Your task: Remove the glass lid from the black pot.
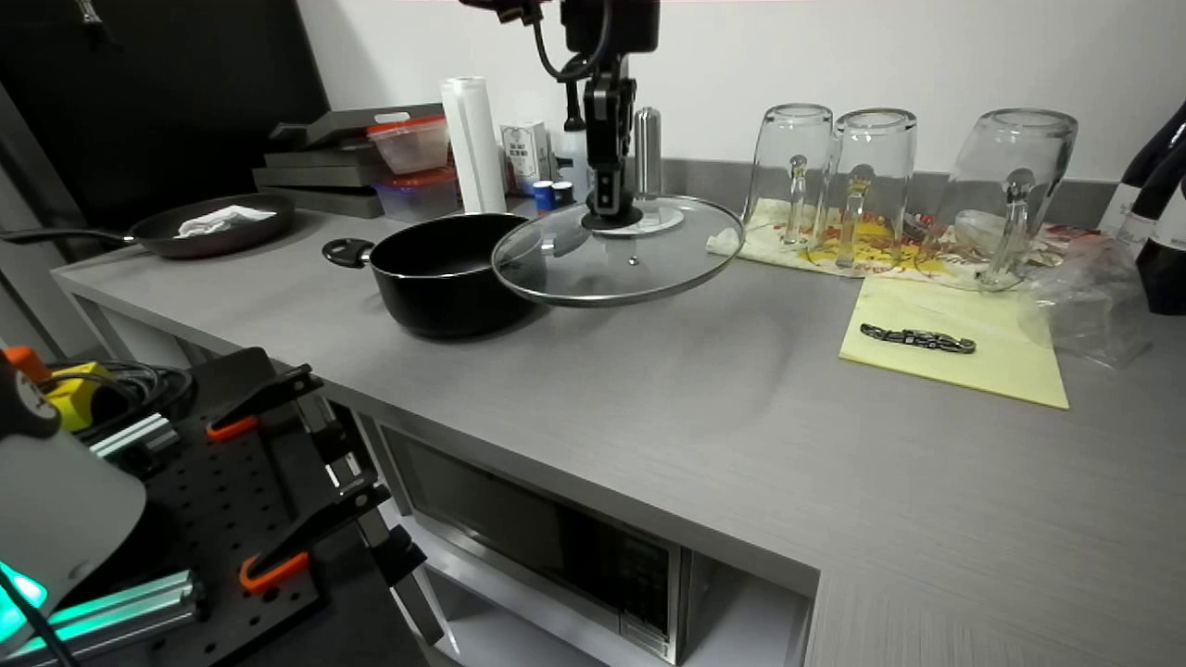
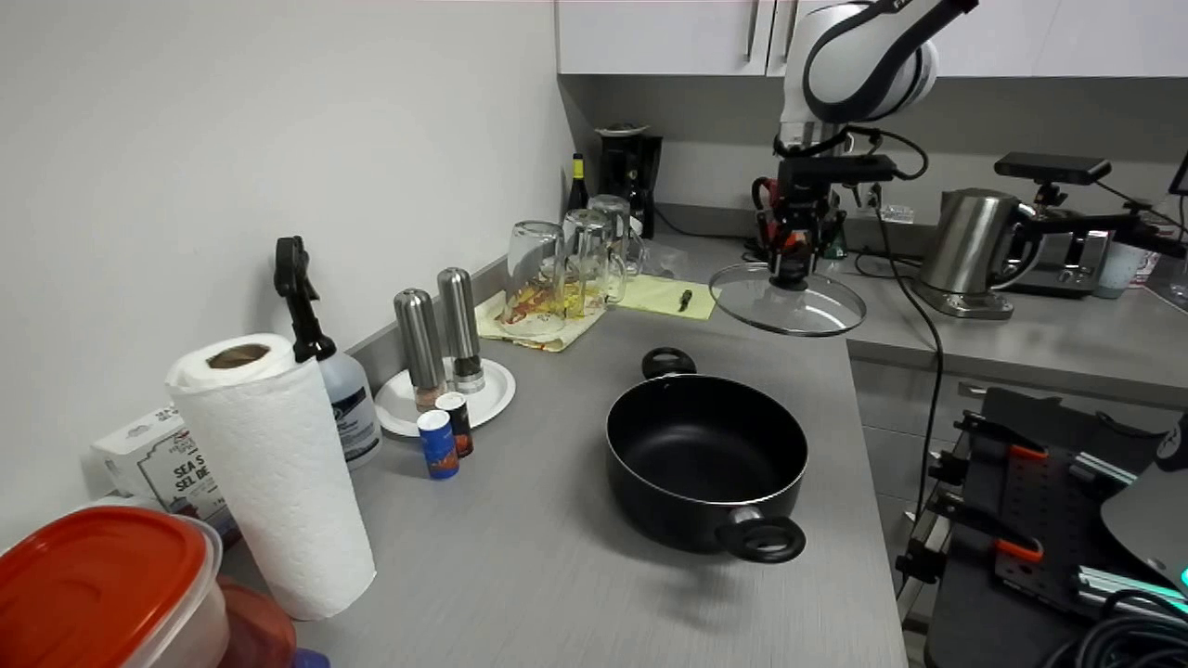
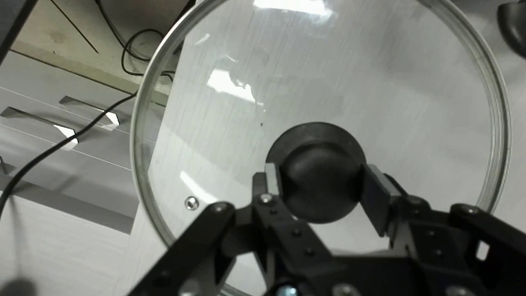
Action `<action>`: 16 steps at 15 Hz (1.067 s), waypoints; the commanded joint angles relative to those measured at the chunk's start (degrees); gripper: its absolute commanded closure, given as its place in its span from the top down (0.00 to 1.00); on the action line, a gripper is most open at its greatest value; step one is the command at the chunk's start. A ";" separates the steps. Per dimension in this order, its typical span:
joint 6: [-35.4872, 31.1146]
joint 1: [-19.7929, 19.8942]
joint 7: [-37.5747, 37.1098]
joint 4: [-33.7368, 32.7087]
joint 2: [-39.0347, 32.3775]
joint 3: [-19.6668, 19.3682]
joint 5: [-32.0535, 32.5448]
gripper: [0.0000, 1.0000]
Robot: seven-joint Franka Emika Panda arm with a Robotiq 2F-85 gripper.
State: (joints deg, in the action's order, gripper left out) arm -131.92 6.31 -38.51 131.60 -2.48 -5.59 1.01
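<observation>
The glass lid (image 1: 639,264) is transparent with a metal rim and a black centre knob. It hangs in the air, roughly level, in both exterior views (image 2: 817,306). My gripper (image 1: 609,196) is above the lid's middle; in the wrist view its fingers (image 3: 320,181) press the knob from both sides, with the lid (image 3: 370,94) spread out below. The black pot (image 1: 445,301) stands uncovered and upright on the counter, its inside bare in an exterior view (image 2: 640,492). The lid is apart from the pot, off to one side and higher.
Upturned glass mugs (image 2: 534,274) stand on a patterned cloth by the wall. Metal grinders (image 2: 422,343) stand on a white plate, near a paper towel roll (image 2: 278,482) and spray bottle (image 2: 343,399). A yellow sheet (image 1: 964,371) bears a small dark item. A frying pan (image 1: 208,243) lies farther along.
</observation>
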 commanded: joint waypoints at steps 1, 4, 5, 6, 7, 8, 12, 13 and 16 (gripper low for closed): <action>-2.52 0.04 -4.26 -1.84 -5.42 -1.30 -0.58 0.25; -7.18 -0.82 -7.46 -1.77 -10.08 -2.20 0.05 0.25; -9.38 -1.07 -7.69 -1.65 -11.83 -2.27 -0.52 0.25; -10.84 -1.28 -7.83 -1.75 -13.22 -2.34 -1.09 0.25; -12.64 -1.38 -7.75 -1.75 -14.65 -2.29 -1.94 0.25; -13.97 -1.50 -7.52 -1.79 -15.77 -2.25 -2.69 0.25; -17.71 -1.06 -4.34 -2.13 -19.72 -0.82 -9.09 0.25; -17.95 -0.79 -3.59 -2.39 -20.42 -0.35 -10.99 0.25; -17.82 -0.33 -1.21 -3.33 -22.07 0.53 -15.56 0.25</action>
State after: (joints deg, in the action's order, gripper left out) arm -149.22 5.59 -42.80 129.95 -23.44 -5.90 -10.17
